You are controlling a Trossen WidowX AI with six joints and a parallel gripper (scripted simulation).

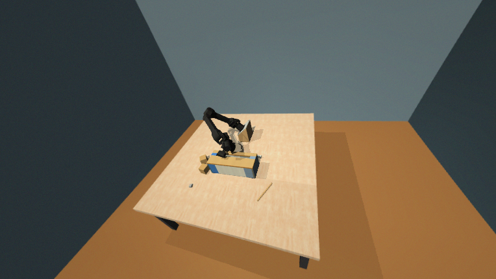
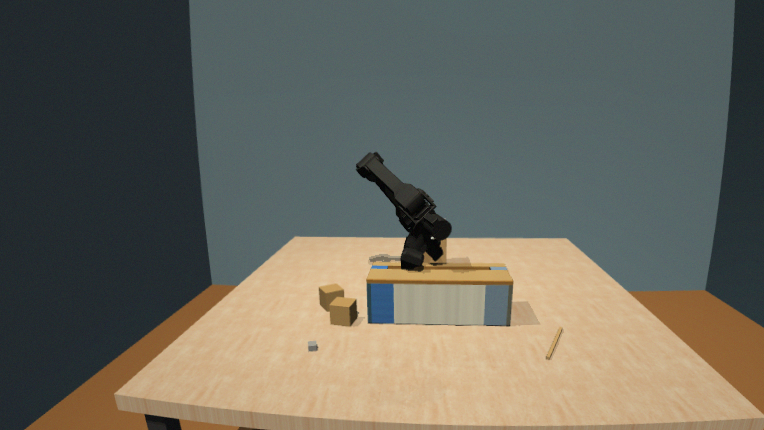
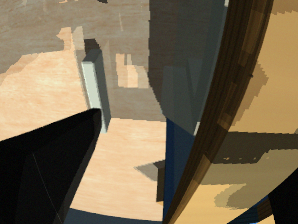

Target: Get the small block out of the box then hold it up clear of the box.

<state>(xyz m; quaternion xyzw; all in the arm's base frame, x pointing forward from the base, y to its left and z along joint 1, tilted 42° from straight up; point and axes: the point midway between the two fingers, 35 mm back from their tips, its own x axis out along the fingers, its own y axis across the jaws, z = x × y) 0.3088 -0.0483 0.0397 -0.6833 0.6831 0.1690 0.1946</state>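
Note:
The box (image 1: 231, 161) (image 2: 439, 276) (image 3: 272, 112) stands upright on the table, with a wooden top, blue left end and paler blue right end. My gripper (image 1: 221, 154) (image 2: 412, 265) (image 3: 181, 124) is open and empty, low at the rear left part of the box top. In the wrist view one black finger is over the table side, beside a pale bar (image 3: 92, 85); the other is at the lower right corner, over the top. No block shows inside the box; its shelf is hidden. A small grey cube (image 1: 190, 185) (image 2: 312, 346) lies on the table, front left.
Two brown cubes (image 1: 203, 169) (image 2: 342, 311) stand close together just left of the box. A thin wooden stick (image 1: 264, 191) (image 2: 554, 343) lies front right. A tilted panel (image 1: 247, 133) stands behind the box, near the arm's base.

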